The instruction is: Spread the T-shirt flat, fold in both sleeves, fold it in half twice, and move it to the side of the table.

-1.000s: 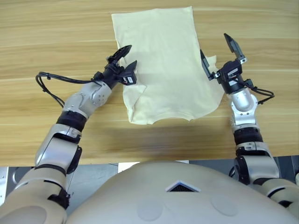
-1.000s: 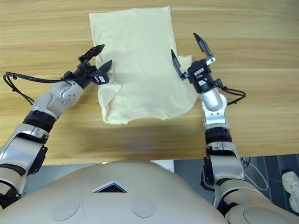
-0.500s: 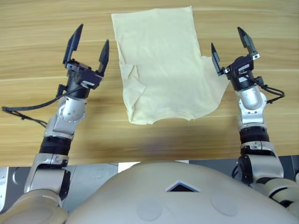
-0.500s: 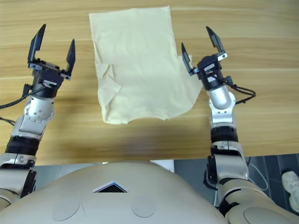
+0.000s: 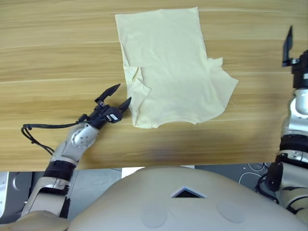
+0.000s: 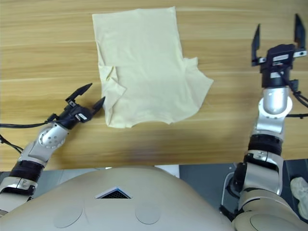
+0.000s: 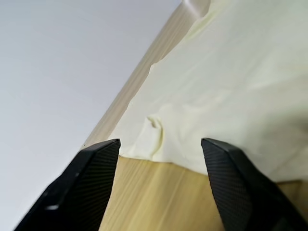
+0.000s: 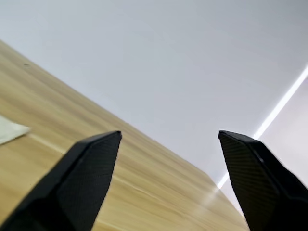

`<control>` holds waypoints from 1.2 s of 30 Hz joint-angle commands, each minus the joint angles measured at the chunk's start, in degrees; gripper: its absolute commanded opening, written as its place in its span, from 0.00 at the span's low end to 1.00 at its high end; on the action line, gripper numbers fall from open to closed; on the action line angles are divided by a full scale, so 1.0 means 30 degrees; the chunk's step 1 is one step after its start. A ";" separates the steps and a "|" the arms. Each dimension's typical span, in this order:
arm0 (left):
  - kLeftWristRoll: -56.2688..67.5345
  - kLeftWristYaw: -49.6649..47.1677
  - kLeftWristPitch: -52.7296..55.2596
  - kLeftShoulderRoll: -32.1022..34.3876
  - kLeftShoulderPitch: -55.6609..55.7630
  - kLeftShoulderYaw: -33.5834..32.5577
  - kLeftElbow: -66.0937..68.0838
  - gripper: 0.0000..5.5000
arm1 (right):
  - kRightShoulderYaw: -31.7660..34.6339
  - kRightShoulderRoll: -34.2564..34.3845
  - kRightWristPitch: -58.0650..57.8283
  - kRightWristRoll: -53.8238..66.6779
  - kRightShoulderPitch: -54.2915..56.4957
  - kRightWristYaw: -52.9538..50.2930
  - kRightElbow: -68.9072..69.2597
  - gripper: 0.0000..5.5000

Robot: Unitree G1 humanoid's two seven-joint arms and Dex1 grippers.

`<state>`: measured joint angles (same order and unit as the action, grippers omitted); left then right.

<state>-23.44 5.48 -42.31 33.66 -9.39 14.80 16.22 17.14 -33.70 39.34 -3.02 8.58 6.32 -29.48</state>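
The pale yellow T-shirt (image 5: 168, 62) lies on the wooden table (image 5: 57, 57), hem far from me and collar at the near edge. Its left sleeve (image 5: 137, 89) is folded in over the body. The right sleeve (image 5: 224, 82) sticks out to the right. My left gripper (image 5: 124, 93) is open, low over the table just left of the shirt's near-left corner, and the left wrist view shows the T-shirt (image 7: 231, 82) just past its fingers (image 7: 91, 178). My right gripper (image 6: 278, 24) is open and raised, well to the right of the shirt.
Bare wood runs on both sides of the shirt and along the near edge (image 5: 96, 166). A black cable (image 5: 43, 127) trails from the left wrist across the table. The right wrist view looks over the table (image 8: 48, 120) toward a pale wall.
My left gripper dropped from a raised spot at the left to the shirt's near-left corner. My right gripper moved right, away from the right sleeve. The shirt lies as before.
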 commanded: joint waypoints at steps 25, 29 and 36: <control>-0.1542 0.1102 -0.0470 -0.0480 0.0301 0.0606 -0.1685 0.57 | -0.1217 0.0284 -0.1553 -0.0596 -0.0271 -0.0101 0.1531 0.68; -0.1281 0.2274 -0.0749 -0.0717 0.0324 0.1844 -0.1334 0.57 | -0.1271 0.0282 -0.1633 -0.0605 -0.0268 -0.0100 0.1600 0.68; -0.0989 0.3112 -0.0989 -0.0680 0.0221 0.2595 -0.1073 0.57 | -0.1532 0.0321 -0.1773 -0.0695 -0.0181 -0.0021 0.1516 0.68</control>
<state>-25.53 13.31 -45.41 31.15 -8.29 21.64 12.40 12.95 -32.45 34.89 -4.41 7.67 5.73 -25.01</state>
